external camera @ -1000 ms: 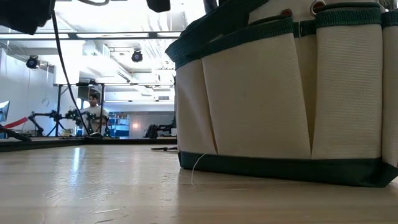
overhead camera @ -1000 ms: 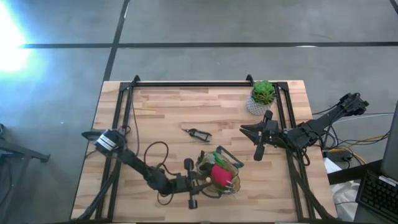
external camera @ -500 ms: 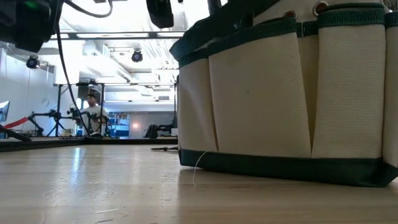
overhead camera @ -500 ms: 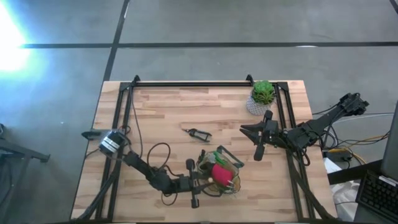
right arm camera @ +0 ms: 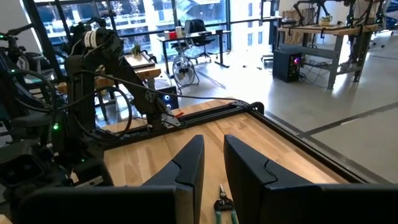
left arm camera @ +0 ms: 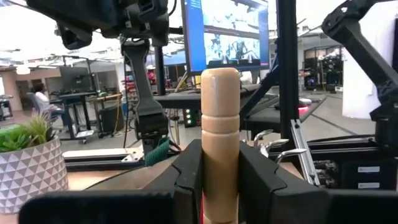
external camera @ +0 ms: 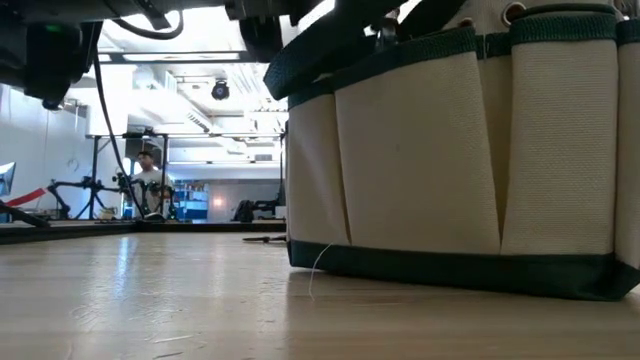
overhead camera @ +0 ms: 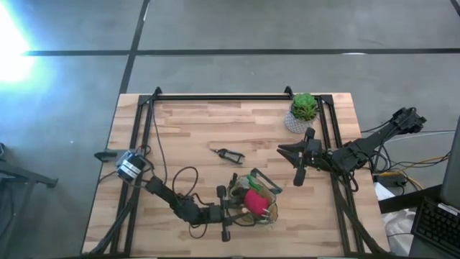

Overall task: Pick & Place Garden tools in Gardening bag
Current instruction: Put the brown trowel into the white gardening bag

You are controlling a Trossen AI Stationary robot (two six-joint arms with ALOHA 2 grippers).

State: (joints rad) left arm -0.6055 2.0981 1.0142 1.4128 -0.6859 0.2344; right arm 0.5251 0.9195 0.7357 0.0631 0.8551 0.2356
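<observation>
**Left gripper clamped on wooden handle at the bag; right arm idle**

Left gripper (overhead camera: 231,214) sits at the left rim of the gardening bag (overhead camera: 253,203), near the tabletop's front edge. Left wrist view shows what the high view can't: its fingers (left arm camera: 188,177) are clenched on a pale, round-topped wooden tool handle (left arm camera: 220,127), held upright between them.

Bag: cream-khaki canvas, dark green trim, outer pockets in the low view (external camera: 470,150); from above, a red item (overhead camera: 255,201) and green pieces fill the mouth.

Pruners (overhead camera: 228,154) lie loose mid-tabletop, well apart from the bag; right wrist view sees them just ahead of its fingers (right arm camera: 224,206).

Right gripper (overhead camera: 300,162) hovers right of centre, fingers nearly together, holding nothing. Potted plant (overhead camera: 302,111) stands at the far right corner.

Tabletop (overhead camera: 187,129): light wood planks, black frame rails. Low view shows a lab behind, with 1 person (external camera: 150,180) at a bench.
</observation>
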